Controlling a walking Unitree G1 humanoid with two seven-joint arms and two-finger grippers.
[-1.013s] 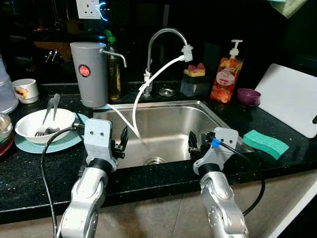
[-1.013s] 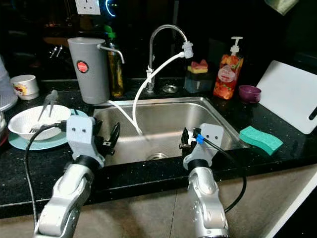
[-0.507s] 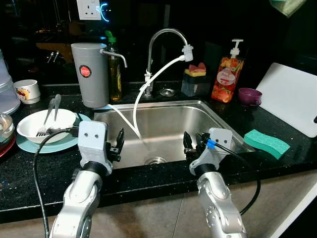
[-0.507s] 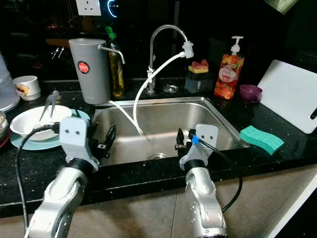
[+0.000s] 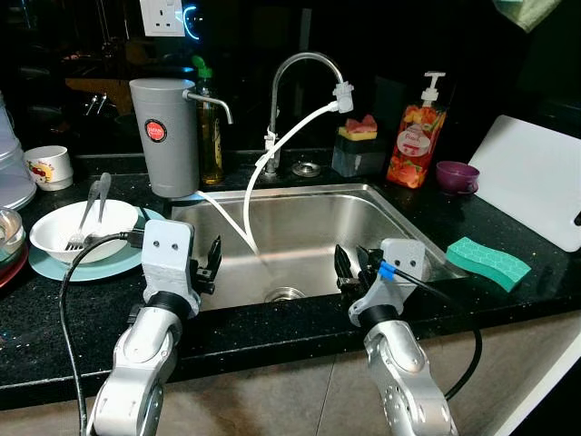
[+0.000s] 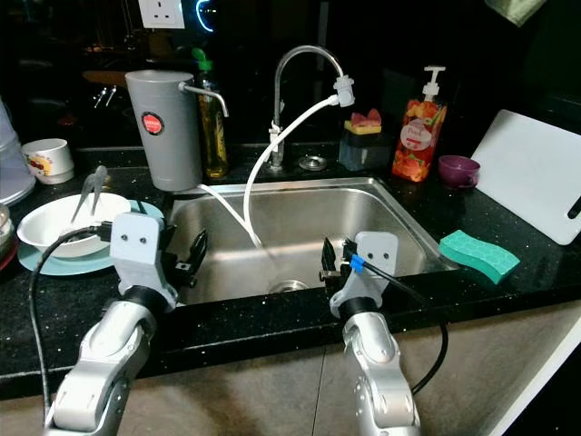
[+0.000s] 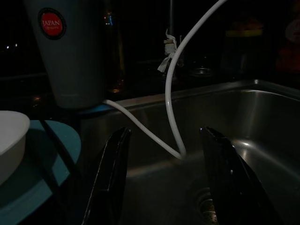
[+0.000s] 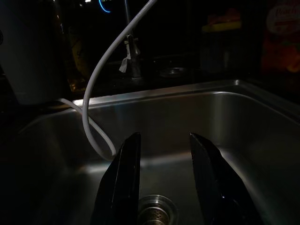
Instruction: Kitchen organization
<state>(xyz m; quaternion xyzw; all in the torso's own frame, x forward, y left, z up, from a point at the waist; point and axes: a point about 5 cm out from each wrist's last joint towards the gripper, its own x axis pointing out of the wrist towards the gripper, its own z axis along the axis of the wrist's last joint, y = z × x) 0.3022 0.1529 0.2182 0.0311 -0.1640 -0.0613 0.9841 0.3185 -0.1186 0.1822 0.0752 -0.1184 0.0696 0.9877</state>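
Left gripper [image 5: 211, 263] and right gripper [image 5: 349, 266] over the front edge of the steel sink [image 5: 359, 204], jaws on both open, nothing held. White hose [image 5: 259, 173] hanging from the tap [image 5: 300, 68] into the sink. Green sponge [image 5: 487, 262] on the dark surface [image 5: 54, 309], right of the sink. White bowl [image 5: 64, 232] with fork on the left.

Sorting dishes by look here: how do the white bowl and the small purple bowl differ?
The white bowl is wide and sits on a teal plate left of the sink; the purple bowl is smaller and sits straight on the counter at the right. The white bowl holds cutlery; nothing sticks out of the purple bowl. Both stand upright.
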